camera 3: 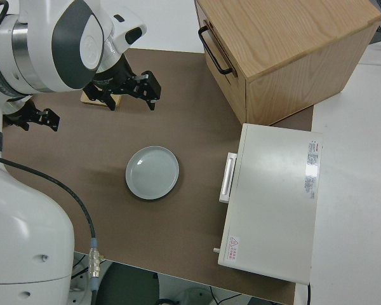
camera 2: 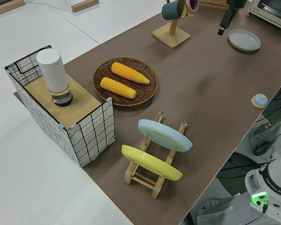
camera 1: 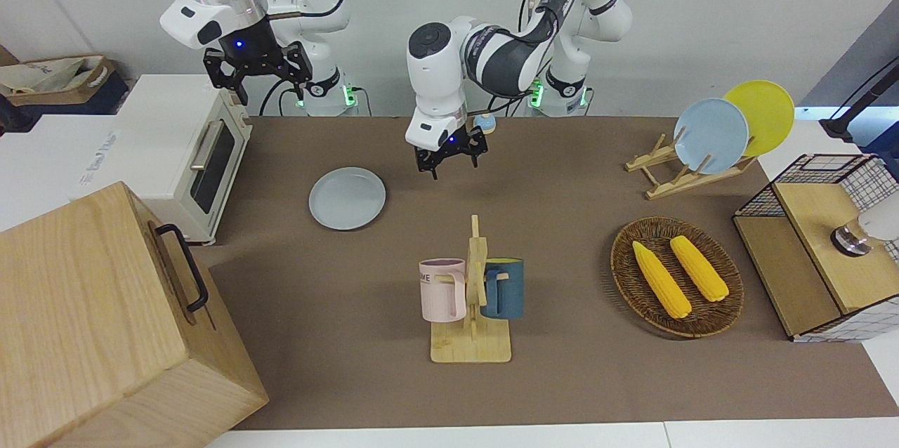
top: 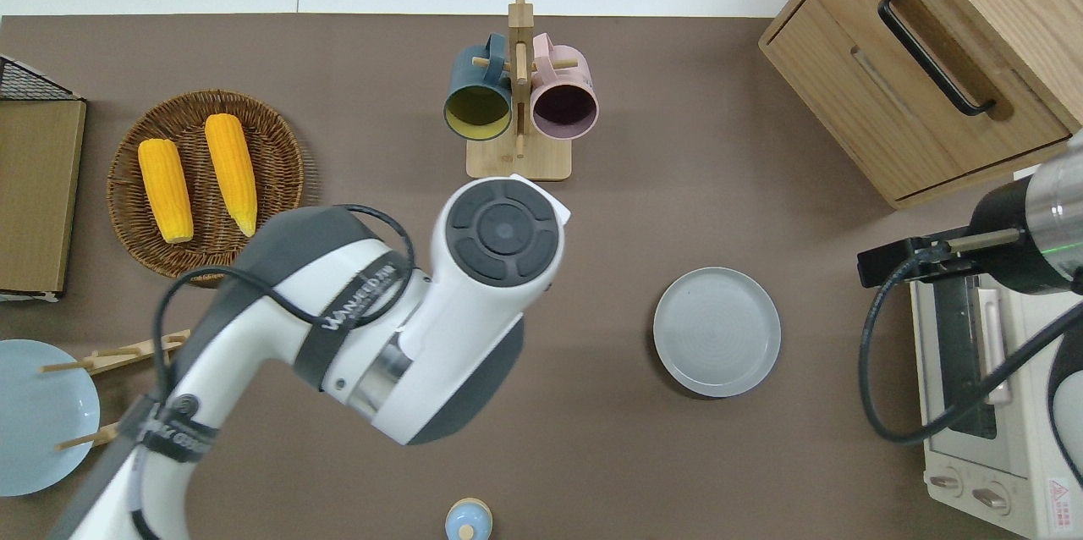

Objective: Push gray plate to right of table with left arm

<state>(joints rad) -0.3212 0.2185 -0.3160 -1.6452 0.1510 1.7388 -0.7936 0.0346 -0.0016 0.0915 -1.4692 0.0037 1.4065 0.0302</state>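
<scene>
Left arm lined up beside gray plate, no contact yet.
Front view, left to right: right gripper point(camera 1: 258, 73) parked, fingers wide; gray plate point(camera 1: 347, 198) flat, left of centre on the table point(camera 1: 562, 378); left gripper point(camera 1: 450, 153) at centre, raised, fingers spread, empty. Should descend low, meet rim squarely, then push steadily.

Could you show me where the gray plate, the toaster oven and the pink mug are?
gray plate point(camera 1: 347, 198): front view, middle of its flat face.
toaster oven point(camera 1: 213, 156): front view, dark glass of its door.
pink mug point(camera 1: 441, 291): front view, its outer wall.
</scene>
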